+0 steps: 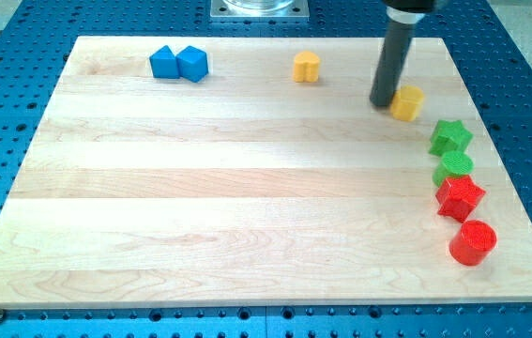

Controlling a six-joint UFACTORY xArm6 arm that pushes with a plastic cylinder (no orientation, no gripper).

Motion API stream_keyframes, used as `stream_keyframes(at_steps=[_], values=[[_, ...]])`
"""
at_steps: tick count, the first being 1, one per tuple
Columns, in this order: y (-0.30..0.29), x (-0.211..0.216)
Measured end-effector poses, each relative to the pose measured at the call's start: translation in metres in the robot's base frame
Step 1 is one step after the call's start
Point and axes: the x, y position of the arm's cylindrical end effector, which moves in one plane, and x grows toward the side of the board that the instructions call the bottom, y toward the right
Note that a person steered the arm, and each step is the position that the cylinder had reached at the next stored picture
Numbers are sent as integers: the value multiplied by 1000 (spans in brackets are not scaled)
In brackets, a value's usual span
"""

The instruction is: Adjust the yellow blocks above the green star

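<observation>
A yellow block lies near the view's upper right, just above and left of the green star. A second yellow block, rounded on one side, lies further left near the view's top. My tip stands at the left side of the first yellow block, touching or almost touching it. The dark rod rises from there to the view's top edge.
Below the green star a green round block, a red star and a red cylinder run down the board's right side. Two blue blocks lie side by side at the view's upper left. The wooden board lies on a blue perforated table.
</observation>
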Motion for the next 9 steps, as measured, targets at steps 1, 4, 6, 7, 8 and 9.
stream_keyframes(at_steps=[1, 4, 6, 7, 8, 9], values=[[21, 13], [-148, 25], [-174, -60], [-143, -78], [-75, -56], [-12, -43]])
